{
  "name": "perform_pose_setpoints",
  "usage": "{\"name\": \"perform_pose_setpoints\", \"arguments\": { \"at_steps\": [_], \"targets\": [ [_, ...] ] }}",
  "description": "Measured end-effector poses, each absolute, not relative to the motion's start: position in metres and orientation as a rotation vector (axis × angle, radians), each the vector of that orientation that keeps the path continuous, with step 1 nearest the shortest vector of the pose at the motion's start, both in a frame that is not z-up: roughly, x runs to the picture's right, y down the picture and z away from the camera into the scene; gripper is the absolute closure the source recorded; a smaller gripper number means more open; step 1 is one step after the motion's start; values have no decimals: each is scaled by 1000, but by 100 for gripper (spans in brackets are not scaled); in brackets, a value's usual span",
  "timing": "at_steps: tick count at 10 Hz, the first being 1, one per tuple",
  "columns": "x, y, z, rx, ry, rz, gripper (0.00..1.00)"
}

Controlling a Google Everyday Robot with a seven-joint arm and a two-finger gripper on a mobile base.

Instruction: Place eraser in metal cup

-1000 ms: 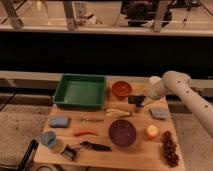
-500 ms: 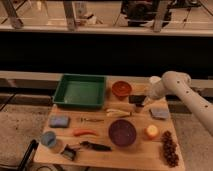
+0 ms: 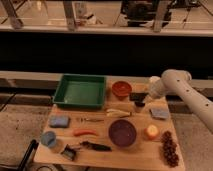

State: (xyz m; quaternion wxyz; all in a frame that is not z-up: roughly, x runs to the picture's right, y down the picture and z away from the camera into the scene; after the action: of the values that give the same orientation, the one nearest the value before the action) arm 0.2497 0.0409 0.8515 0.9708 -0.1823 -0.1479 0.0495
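My gripper [image 3: 139, 103] hangs at the end of the white arm [image 3: 172, 85], over the back right part of the wooden table [image 3: 107, 156], just right of a brown bowl [image 3: 121, 89]. A black flat block, the eraser [image 3: 135, 95], shows right at the gripper's tip; whether it is held or not I cannot tell. The metal cup [image 3: 68, 152], a small grey cylinder, stands at the back right, just under the gripper.
A green tray [image 3: 80, 91] fills the back left. In front lie blue-grey pads [image 3: 59, 121] [image 3: 159, 113], a red pepper [image 3: 85, 132], a purple bowl [image 3: 122, 132], an orange fruit [image 3: 151, 131], grapes [image 3: 170, 148], a light blue cup [image 3: 48, 138] and a black tool [image 3: 96, 146].
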Motion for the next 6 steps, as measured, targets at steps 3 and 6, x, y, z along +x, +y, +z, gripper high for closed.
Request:
{"name": "perform_pose_setpoints", "arguments": {
  "at_steps": [3,6],
  "targets": [
    [246,42,853,-383,-300,92,20],
    [243,45,856,-400,-300,84,20]
  ]
}}
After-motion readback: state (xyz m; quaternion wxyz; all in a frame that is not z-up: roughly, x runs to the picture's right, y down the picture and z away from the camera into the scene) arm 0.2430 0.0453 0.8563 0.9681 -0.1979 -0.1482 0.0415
